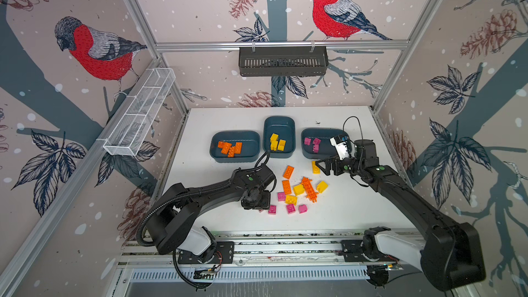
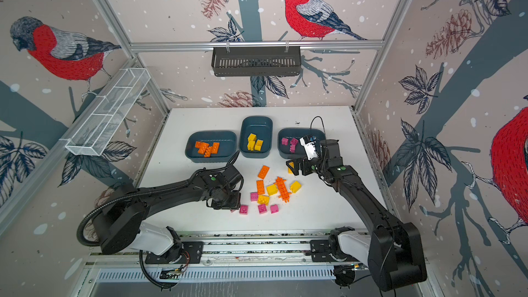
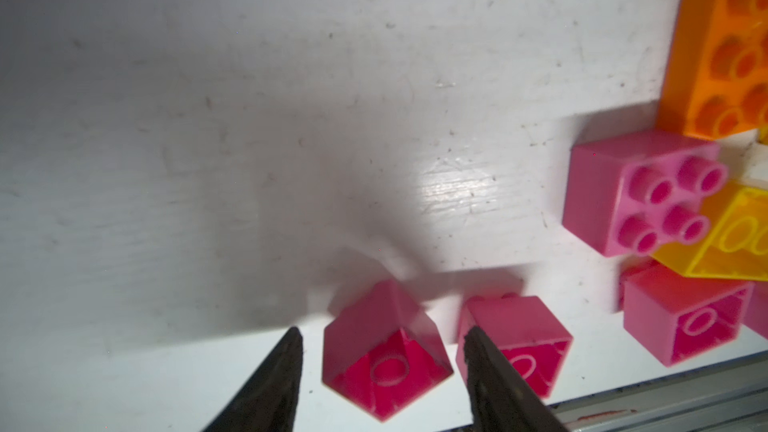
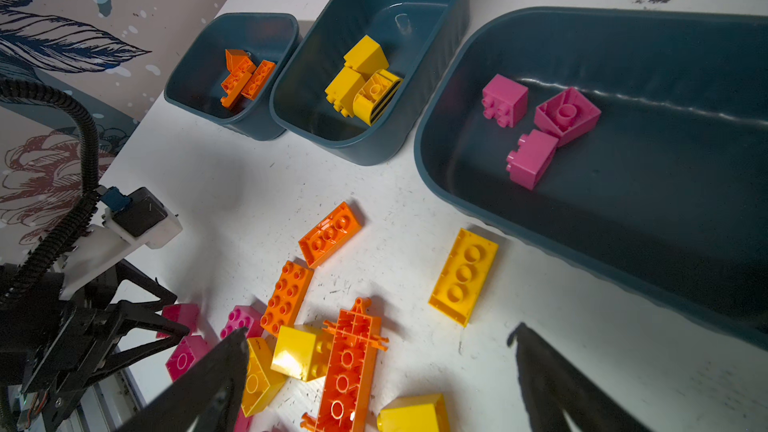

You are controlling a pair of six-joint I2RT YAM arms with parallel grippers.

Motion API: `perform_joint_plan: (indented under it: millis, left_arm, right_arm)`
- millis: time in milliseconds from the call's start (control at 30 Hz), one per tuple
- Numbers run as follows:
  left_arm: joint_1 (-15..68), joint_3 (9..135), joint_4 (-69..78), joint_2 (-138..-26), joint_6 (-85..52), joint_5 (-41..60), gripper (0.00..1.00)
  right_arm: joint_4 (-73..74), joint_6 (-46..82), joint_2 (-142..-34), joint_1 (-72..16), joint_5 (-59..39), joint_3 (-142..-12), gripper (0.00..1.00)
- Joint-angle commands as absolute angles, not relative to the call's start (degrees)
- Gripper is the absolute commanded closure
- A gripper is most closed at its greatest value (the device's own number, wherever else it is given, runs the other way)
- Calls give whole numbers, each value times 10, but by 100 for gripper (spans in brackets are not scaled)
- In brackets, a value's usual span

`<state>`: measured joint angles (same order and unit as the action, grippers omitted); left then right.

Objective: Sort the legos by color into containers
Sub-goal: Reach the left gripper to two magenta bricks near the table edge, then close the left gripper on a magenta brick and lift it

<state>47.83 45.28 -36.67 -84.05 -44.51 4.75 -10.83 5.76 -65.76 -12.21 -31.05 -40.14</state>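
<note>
Three teal containers stand in a row. The left one (image 1: 235, 134) holds orange legos (image 1: 230, 148), the middle one (image 1: 278, 120) yellow legos (image 1: 277, 142) and the right one (image 1: 323, 132) pink legos (image 4: 536, 130). Loose legos lie in front of them: orange oblongs (image 1: 286, 186), a spiky orange piece (image 1: 309, 189), yellow bricks (image 1: 298, 189) and pink bricks (image 1: 290, 208). My left gripper (image 3: 382, 342) is down at the table, open, its fingers on either side of a pink brick (image 3: 386, 359) lying studs down. My right gripper (image 1: 321, 167) hovers wide open and empty by a yellow oblong brick (image 4: 463, 276).
A second pink brick (image 3: 515, 338) lies right beside one left finger (image 3: 478, 367). The table's front edge and metal rail (image 3: 665, 401) run close to the left gripper. On the back wall hangs a black slotted basket (image 1: 283, 61), and on the left wall a white mesh tray (image 1: 140, 115).
</note>
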Motion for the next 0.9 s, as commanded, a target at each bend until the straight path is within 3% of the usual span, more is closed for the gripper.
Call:
perform_joint_plan:
  millis: [0, 400, 867]
  left_arm:
    - [480, 451, -384, -834, -452, 32, 37]
    - [480, 429, -428, -795, -463, 20, 38]
    - [483, 446, -405, -827, -452, 26, 49]
  right_arm:
    - [-99, 53, -655, -121, -313, -400, 1]
    - [-97, 52, -662, -117, -323, -405, 1]
    - [-98, 50, -655, -116, -322, -399, 0]
